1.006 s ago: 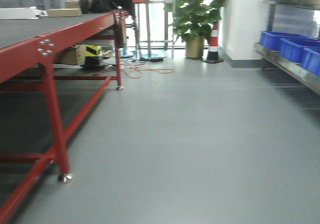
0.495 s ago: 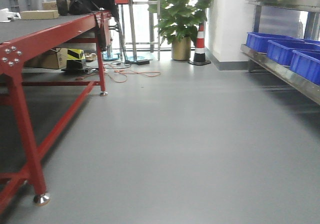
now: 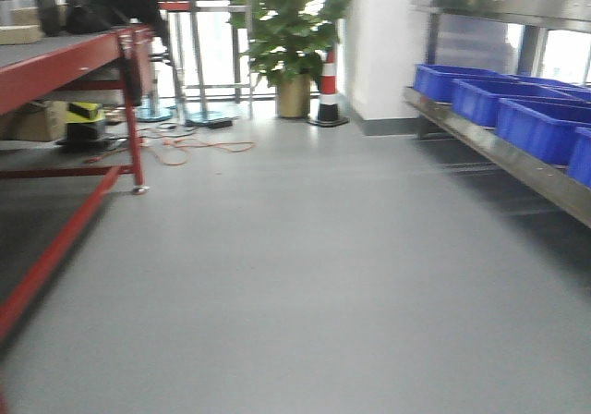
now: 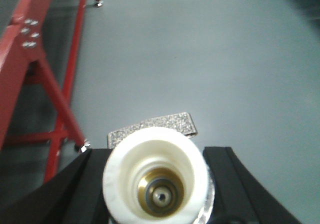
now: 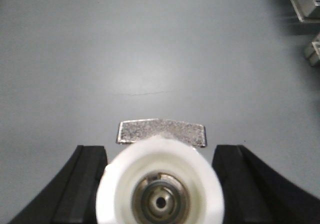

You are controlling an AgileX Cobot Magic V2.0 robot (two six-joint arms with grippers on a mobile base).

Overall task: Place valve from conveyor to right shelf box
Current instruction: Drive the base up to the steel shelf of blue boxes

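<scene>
In each gripper (image 4: 156,154) (image 5: 160,151), one valve (image 4: 156,179) (image 5: 160,186).

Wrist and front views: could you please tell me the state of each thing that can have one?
Left claw: shut on left valve.
Right claw: shut on right valve.
Left valve: gripped, white open end showing.
Right valve: gripped, white open end showing.
Blue boxes: open-topped, on the shelf; contents hidden.
Conveyor: belt motion cannot be told.

Red-framed conveyor (image 3: 32,50) at left, blue boxes (image 3: 540,123) on the right shelf (image 3: 480,137), grey floor (image 3: 305,275) between.
</scene>
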